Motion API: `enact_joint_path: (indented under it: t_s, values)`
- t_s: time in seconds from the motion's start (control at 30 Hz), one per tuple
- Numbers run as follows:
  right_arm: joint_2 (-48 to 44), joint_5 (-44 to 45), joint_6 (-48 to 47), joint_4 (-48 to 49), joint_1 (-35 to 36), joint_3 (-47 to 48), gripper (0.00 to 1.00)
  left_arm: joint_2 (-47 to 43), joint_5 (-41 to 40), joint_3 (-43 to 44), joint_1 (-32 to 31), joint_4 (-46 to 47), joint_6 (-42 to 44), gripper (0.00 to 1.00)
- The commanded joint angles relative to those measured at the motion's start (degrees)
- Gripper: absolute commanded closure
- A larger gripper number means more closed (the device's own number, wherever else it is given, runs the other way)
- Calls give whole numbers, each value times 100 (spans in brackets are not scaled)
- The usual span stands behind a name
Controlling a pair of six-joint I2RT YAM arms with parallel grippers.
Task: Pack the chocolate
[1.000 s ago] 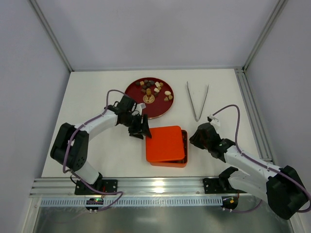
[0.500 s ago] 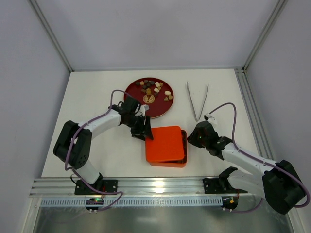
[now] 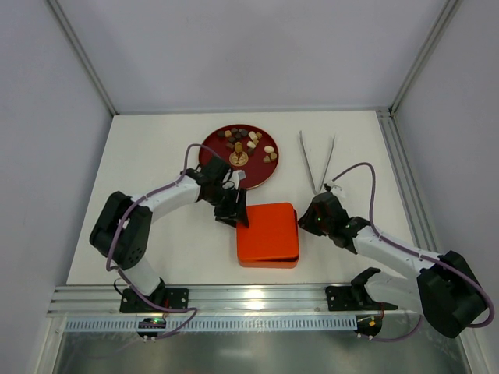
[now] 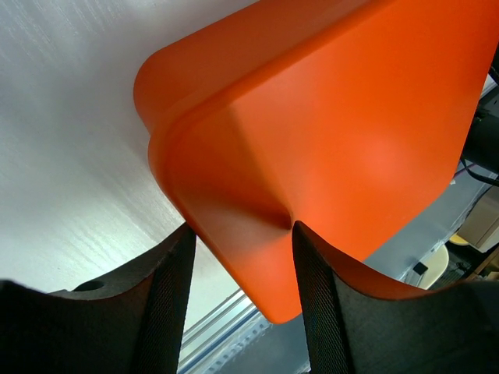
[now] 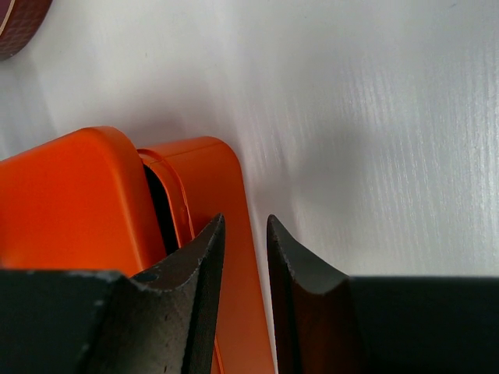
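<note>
The chocolate [image 3: 245,142], a loose heap of small brown, dark and cream pieces, lies on the upper part of a dark red plate [image 3: 259,173] in the upper middle of the top view. None of it is in the box. Metal tweezers [image 3: 308,164] lie on the white tabletop [image 3: 156,156] to the right of the plate, apart from it, with the joined end pointing toward the bottom of the frame.

Below the plate, in the middle of the frame, an orange lid [image 3: 267,226] sits over the orange box [image 5: 218,167]. In the right wrist view, a dark gap shows between the lid's rounded corner and the box's corner, so the lid is not seated flush there.

The left hand [image 4: 242,227] is at the lid's upper left corner in the top view. Its wrist view shows that corner between the two black fingers [image 4: 168,304], which are still well apart. The hand is not yet clenched on the lid.

The right hand [image 5: 245,222] is at the right edge of the box. Its fingers stand only a narrow slot apart, and the box's orange side wall fills almost all of that slot, with the hand against the outside of the wall. The table surface shows to the right of the hand, and a sliver of the plate's rim shows in the upper left corner of that view.
</note>
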Motion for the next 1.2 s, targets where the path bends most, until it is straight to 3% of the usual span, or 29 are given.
enact_joint_path:
  t_s: [0.0,1.17]
  values:
    - [21,-38,-85,302,51,258,70,62,-55,244,-86,-58,64,48]
    - [250,-161,-182,381,148,487,68,54,-934,780,-570,-805,292,50]
